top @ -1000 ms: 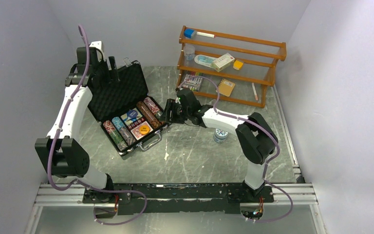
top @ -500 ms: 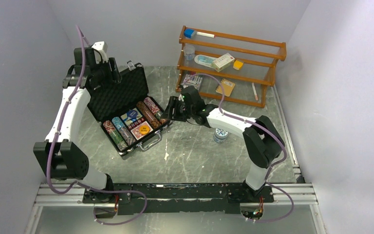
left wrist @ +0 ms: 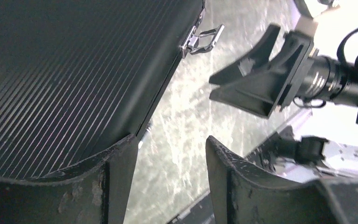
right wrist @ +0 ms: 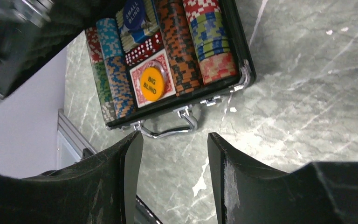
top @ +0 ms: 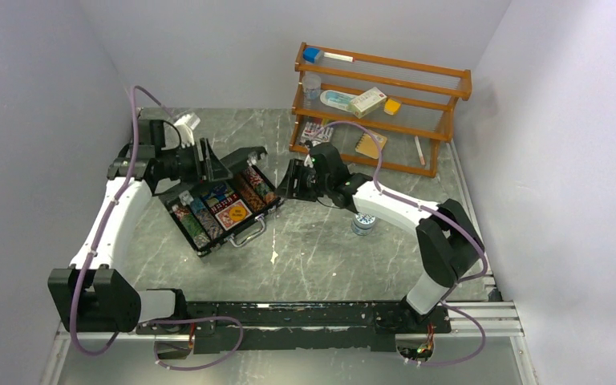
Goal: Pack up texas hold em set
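While the lid point(top: 237, 158) hangs half down over the case point(top: 211, 248), work your left gripper point(top: 207, 160) from behind its ribbed back and push along the hinge's arc, not straight down. Its fingers are spread, pinching nothing. In the wrist view the lid's edge sits right at one finger point(left wrist: 116, 177), though I can't confirm contact.

Everything's inside the case: chips point(right wrist: 177, 46) in rows, the orange disc point(right wrist: 151, 83) on the card deck point(right wrist: 167, 88), and nothing I can see stands above the rim. By my read, the lid should seat flat.

Your right gripper point(top: 287, 181) hovers just right of the case, fingers apart, empty. Use it to brace that side so the case doesn't skate on the table point(top: 329, 257).

Watch the lid latch point(left wrist: 200, 39), dangling loose; it could get trapped under the rim. Ease off at contact, then go for the latches beside the handle point(right wrist: 168, 128).
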`<state>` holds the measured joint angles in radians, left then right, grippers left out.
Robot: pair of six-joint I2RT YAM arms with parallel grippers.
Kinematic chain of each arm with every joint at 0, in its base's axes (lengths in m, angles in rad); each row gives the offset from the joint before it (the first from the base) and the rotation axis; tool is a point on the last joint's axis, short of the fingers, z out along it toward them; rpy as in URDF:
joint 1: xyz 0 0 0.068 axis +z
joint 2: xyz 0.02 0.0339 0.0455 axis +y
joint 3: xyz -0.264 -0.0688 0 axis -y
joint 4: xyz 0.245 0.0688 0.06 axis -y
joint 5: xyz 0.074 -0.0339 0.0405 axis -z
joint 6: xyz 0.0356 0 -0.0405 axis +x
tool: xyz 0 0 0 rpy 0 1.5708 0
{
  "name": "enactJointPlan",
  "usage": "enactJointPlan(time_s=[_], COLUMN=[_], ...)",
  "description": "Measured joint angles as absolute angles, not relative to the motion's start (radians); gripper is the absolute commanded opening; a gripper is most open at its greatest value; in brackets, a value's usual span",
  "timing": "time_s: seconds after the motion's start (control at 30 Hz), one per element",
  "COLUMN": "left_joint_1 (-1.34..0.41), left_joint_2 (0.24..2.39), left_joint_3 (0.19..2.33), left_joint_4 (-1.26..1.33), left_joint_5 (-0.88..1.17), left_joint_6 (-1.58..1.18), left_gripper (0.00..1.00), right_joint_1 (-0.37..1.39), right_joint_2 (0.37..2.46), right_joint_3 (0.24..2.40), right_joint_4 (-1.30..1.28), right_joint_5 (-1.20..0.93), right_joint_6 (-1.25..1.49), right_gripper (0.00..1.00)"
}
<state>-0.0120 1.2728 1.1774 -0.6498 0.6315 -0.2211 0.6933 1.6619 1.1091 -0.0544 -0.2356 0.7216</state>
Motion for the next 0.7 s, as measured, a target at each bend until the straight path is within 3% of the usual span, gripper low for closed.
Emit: enactJointPlan(time_s=[0.37, 0.53, 0.7], left_joint_1=[-0.018, -0.069, -0.125], left_joint_2=[1.277, 1.295, 1.386], left_joint_3=[1.034, 1.034, 1.025], left_joint_4=[-0.608, -0.602, -0.603], left_joint_5=[0.792, 0.626, 0.447], left_joint_6=[-0.282, -0.292, -0.3], left_gripper=[0.59, 0.54, 0.46], right_joint_1=[0.69, 0.702, 0.722], right_joint_2=[1.636, 1.673, 1.737], right_joint_3=[1.064, 1.073, 1.1], right_joint_4=[-0.117, -0.123, -0.134], right_joint_5=[-0.268, -0.289, -0.292], right_joint_6=[0.68, 0.659, 0.649], right_gripper=[0.55, 0.51, 0.37])
